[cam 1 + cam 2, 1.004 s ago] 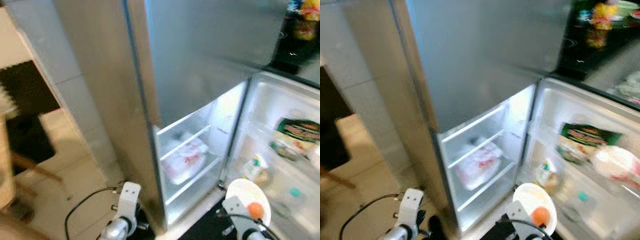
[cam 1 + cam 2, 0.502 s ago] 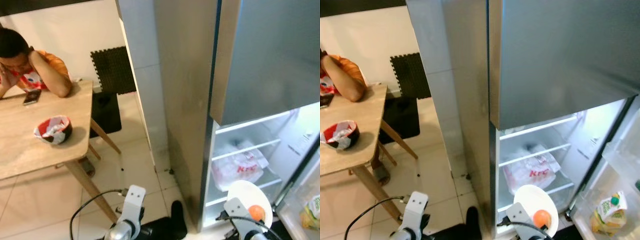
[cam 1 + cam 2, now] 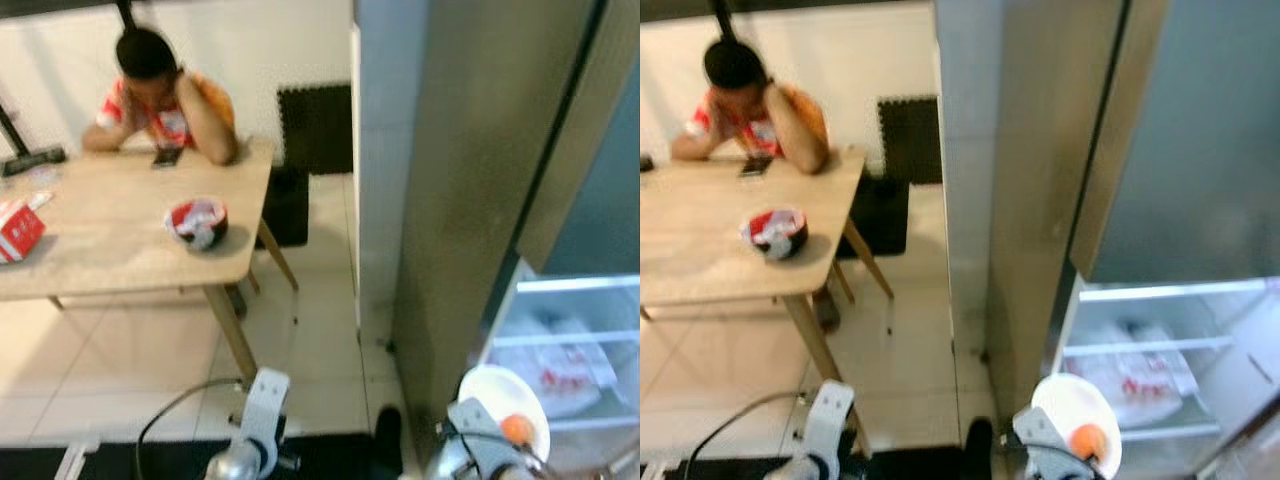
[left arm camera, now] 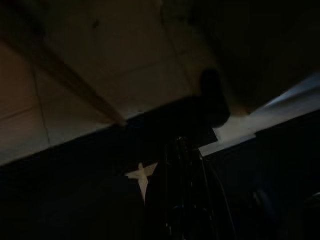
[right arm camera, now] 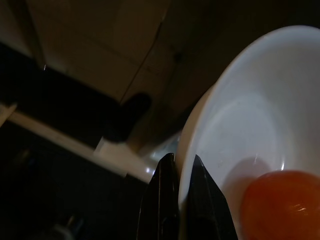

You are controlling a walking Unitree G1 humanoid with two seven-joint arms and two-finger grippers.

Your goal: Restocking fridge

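My right gripper (image 5: pixel 181 162) is shut on the rim of a white bowl (image 5: pixel 240 135) that holds an orange fruit (image 5: pixel 277 205). In the eye views the bowl (image 3: pixel 490 400) rides low at the right, in front of the fridge's lit lower compartment (image 3: pixel 1160 345). A white plastic bag with red print (image 3: pixel 1140 375) lies on a shelf in there. The steel fridge (image 3: pixel 1040 200) stands to my right, its upper door (image 3: pixel 1200 150) closed. My left arm (image 3: pixel 255 425) hangs low at the left; its gripper (image 4: pixel 182 150) is a dark shape over the floor.
A wooden table (image 3: pixel 120 250) stands to the left with a person (image 3: pixel 160 95) leaning on its far side. On it sit a red and white bowl (image 3: pixel 196 222), a phone (image 3: pixel 166 156) and a red box (image 3: pixel 20 228). Tiled floor (image 3: pixel 300 340) lies between table and fridge.
The camera has swung left: the fridge slid to the right edge and the table with the person came into view at the left. The bowl with the orange stays in my right gripper.
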